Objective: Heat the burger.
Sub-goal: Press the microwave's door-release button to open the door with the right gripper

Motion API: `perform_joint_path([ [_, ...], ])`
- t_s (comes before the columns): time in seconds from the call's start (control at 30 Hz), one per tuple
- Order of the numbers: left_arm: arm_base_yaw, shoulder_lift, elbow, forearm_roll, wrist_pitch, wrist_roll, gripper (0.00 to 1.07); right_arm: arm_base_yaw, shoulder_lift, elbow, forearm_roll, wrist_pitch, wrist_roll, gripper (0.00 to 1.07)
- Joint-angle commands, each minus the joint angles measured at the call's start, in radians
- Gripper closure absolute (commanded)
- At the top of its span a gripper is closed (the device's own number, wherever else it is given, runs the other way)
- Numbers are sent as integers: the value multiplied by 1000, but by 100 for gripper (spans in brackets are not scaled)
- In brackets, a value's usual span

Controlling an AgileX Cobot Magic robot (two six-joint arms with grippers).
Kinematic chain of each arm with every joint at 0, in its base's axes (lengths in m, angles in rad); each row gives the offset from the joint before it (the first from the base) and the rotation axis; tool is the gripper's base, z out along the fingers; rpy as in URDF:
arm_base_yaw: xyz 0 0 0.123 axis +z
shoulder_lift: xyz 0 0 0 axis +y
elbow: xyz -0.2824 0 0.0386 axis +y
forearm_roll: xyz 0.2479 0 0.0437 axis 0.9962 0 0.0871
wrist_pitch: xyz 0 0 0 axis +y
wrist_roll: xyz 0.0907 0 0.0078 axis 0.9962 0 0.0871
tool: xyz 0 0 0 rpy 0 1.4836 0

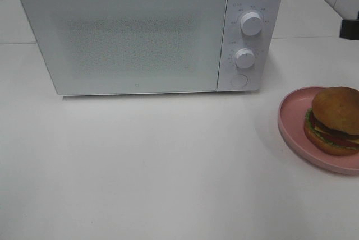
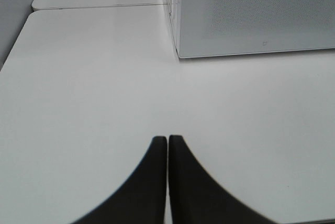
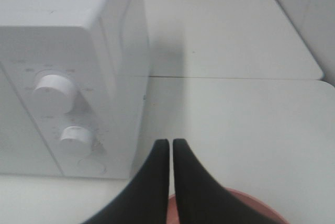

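Observation:
The burger (image 1: 335,121) rests on a pink plate (image 1: 291,125) at the right edge of the white table, golden bun on top with lettuce, tomato and cheese showing. A white microwave (image 1: 140,32) with its door closed stands at the back. My right gripper (image 3: 171,141) is shut and empty, hovering above the plate's rim (image 3: 261,205) beside the microwave's two knobs (image 3: 54,93). The left gripper (image 2: 167,138) is shut with nothing in it, high over bare table in front of the microwave's left corner (image 2: 180,54). Only the right gripper's fingers show in the exterior high view.
The microwave's control panel carries two round knobs (image 1: 251,23) and a round button (image 1: 239,81). A dark part of the right arm (image 1: 350,28) pokes in at the right edge. A seam between table tops (image 3: 235,78) runs behind the plate, with a tiled wall beyond.

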Motion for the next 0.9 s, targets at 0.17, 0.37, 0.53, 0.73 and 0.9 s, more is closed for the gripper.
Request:
perform_joint_path([
  [0.17, 3, -23, 2, -8, -10, -4, 106, 234, 158, -6, -44, -144, -10, 106],
  [0.37, 3, -23, 2, -8, -10, -4, 106, 349, 235, -6, -44, -217, 3, 106],
  [0.53, 3, -23, 2, -8, -10, -4, 106, 419, 318, -6, -44, -305, 22, 105],
  [0.73, 3, -23, 2, -8, -10, -4, 106, 431, 388, -5, -44, -397, 73, 103],
  [0.9, 3, -23, 2, -8, -10, -4, 106, 431, 412, -3, -44, -411, 108, 102],
])
